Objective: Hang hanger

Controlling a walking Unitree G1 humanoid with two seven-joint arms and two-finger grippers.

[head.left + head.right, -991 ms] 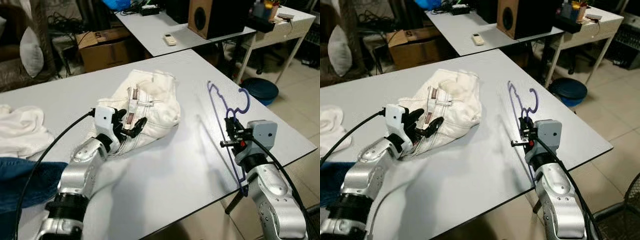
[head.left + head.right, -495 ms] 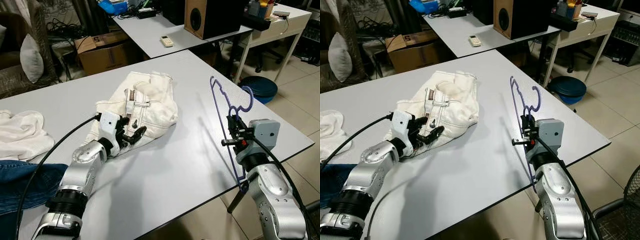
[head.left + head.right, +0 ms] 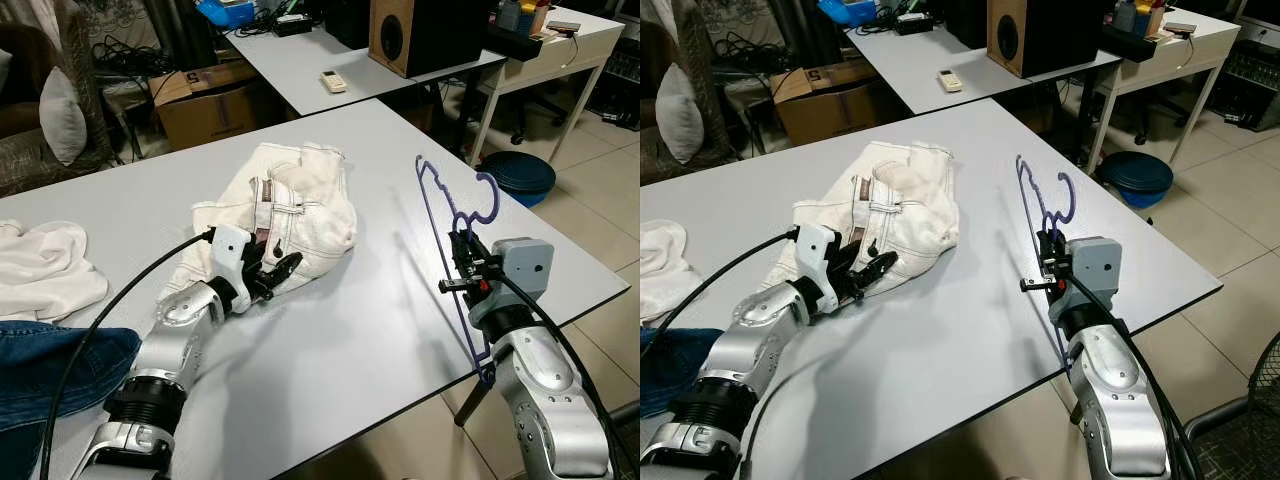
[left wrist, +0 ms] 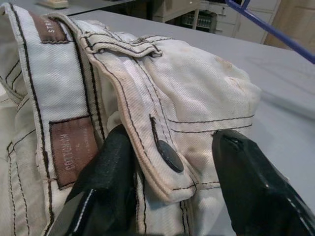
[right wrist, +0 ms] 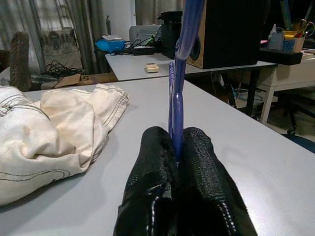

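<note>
White denim shorts (image 3: pixel 290 215) lie at table centre with the left gripper (image 4: pixel 170 189) spread astride their waistband, so it should close squarely on that hem while the right gripper (image 5: pixel 178 147), at four o'clock, stays clamped on the upright blue hanger (image 3: pixel 455 235).

Cluttered home workroom: grey tables (image 3: pixel 330 330), speaker (image 3: pixel 420 35), cardboard box (image 3: pixel 200 95), cables, tiled floor (image 3: pixel 600 170).

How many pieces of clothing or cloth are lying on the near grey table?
3. The white jeans lie mid-table at the left end effector; a white cloth sits at the table's left edge; blue denim lies below it, nearest the robot. More may lie out of frame.
</note>
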